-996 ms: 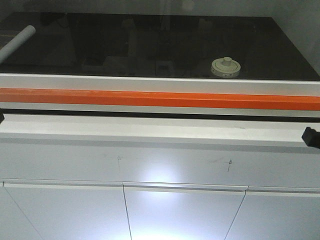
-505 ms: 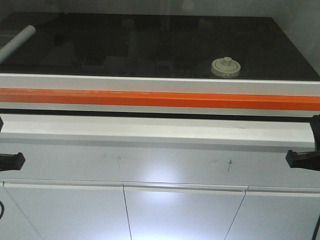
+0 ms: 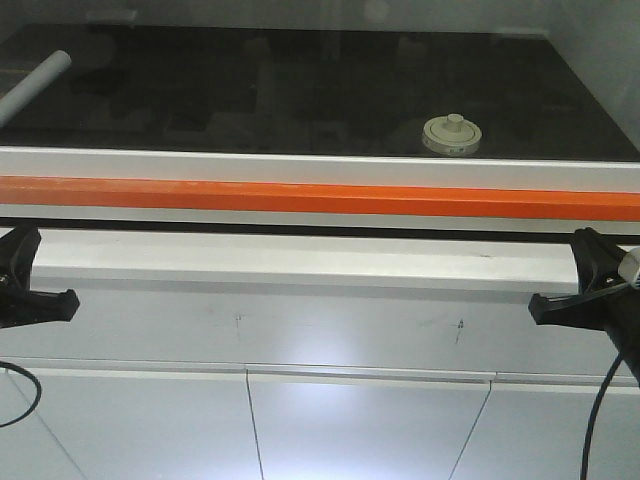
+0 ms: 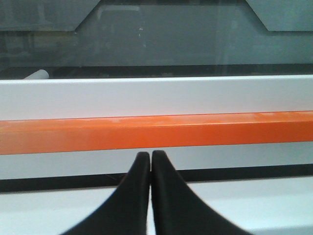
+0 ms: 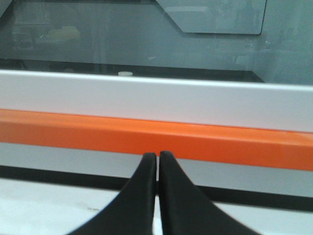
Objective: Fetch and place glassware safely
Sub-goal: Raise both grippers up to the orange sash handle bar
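1 round cream object stands on the black bench [image 3: 250, 100] in the front view, right of centre behind the orange bar [image 3: 320, 197] and well apart from the white tube [image 3: 35, 85] at far left, while the left gripper [image 3: 50, 300] and right gripper [image 3: 555, 303] sit low at the frame's edges. From the left wrist, the jaws are pressed together on nothing, facing the orange bar. From the right wrist, the jaws are also together, the round cream object a pale speck above the white rail [image 5: 156, 95].
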Controlling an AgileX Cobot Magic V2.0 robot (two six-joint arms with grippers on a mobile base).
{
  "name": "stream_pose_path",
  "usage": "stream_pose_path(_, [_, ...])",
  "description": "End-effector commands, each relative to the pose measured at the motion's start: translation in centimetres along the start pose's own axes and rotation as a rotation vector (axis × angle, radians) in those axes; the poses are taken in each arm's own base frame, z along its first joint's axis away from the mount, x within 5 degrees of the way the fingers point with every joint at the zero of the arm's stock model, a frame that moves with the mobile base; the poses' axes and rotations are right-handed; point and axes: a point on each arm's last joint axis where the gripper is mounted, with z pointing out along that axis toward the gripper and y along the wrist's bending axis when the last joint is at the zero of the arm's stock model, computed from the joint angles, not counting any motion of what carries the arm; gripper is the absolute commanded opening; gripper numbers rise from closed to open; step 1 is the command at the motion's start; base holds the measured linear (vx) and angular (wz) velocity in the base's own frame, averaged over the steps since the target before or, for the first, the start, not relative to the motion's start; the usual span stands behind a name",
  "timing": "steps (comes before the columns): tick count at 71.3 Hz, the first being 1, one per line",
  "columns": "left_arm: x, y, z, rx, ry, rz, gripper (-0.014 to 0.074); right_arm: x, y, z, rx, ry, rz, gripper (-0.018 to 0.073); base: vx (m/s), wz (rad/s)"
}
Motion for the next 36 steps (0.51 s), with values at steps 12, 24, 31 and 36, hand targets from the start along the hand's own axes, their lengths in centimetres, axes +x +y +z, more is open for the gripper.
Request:
stream_pose_path(12, [-1.5,0.2,2.1,0.002,-0.11,-0.003,-0.0007,0.3,-0.2,1.2,0.01,-0.075,-0.035,-0.0001,0.0,0.0])
stream_pose_path(24, [-0.7,0.3,2.7,0.006,-0.111,-0.009,-0.0007,1.1,-0.3,1.6,0.018,-0.078,-0.026,-0.0001,0.0,0.0])
stream_pose_path(31, [-0.3,0.3,3.0,0.007,-0.11,-0.011,-0.0007,1.4,-0.3,1.7,0.017,-0.08,-0.024,-0.0001,0.0,0.0])
stream_pose_path(36, [0.0,0.3,3.4,0.007,-0.104,-0.012,-0.0007,1.7,-0.3,1.8,0.019,-0.083,-0.021,-0.0001,0.0,0.0])
